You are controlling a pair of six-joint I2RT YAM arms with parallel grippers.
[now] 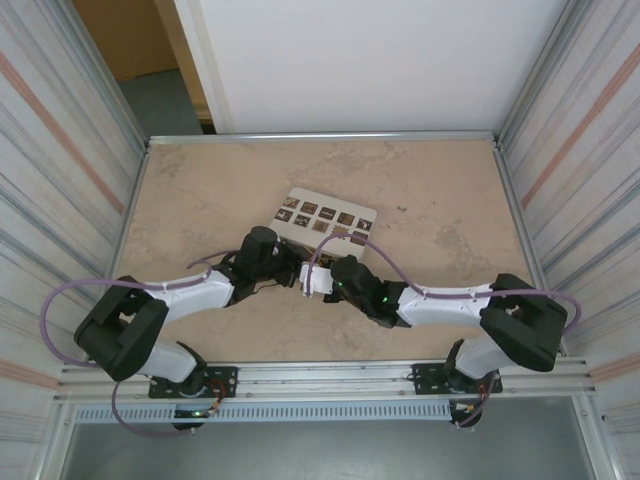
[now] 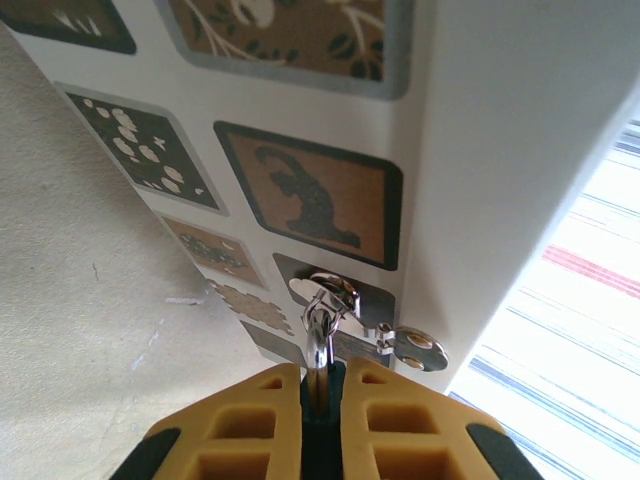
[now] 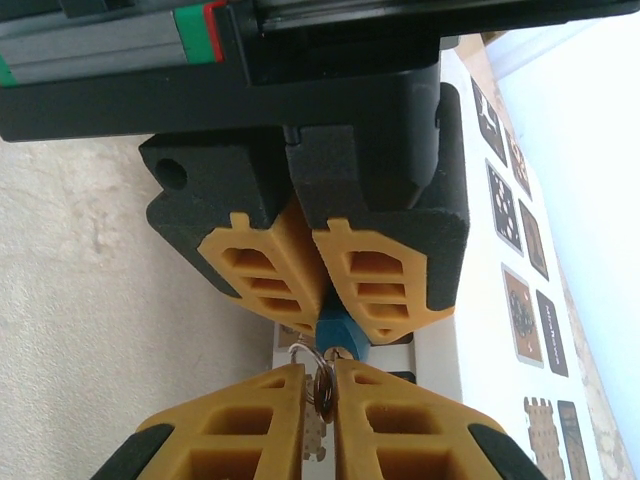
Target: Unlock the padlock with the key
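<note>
The left arm (image 1: 185, 292) reaches in from the left side of the table (image 1: 440, 200) towards its middle. There the left gripper (image 2: 322, 372) is clamped tight on the padlock (image 3: 336, 330), just in front of the near edge of the white box (image 1: 325, 218). The end of the padlock's blue body sticks out past the yellow fingers (image 3: 270, 275), and its brassy keyhole face is partly visible. From the left wrist, the thin silvery shackle (image 2: 318, 340) stands up out of the pinch. A small flat silvery plate of the box's clasp, with holes in it, lies just to the right of it, against the box, and how it joins the shackle is hard to make out. The box's printed squares carry pictures: pale dots, leaves and a dark crouching silhouette. The squares at the frame edges are cut off. Facing the left gripper tip to tip, the right gripper (image 3: 320, 375) has its fingers drawn together on a small dark coiled ring (image 3: 322, 388), just beside the padlock. Whether the ring touches the padlock cannot be told. The black housing above the left gripper's fingers bears a green and red stripe at the top edge, partly cropped. From above, the two grippers crowd together and what they hold is too small to read. The right arm (image 1: 450, 298) stretches away to the right.
</note>
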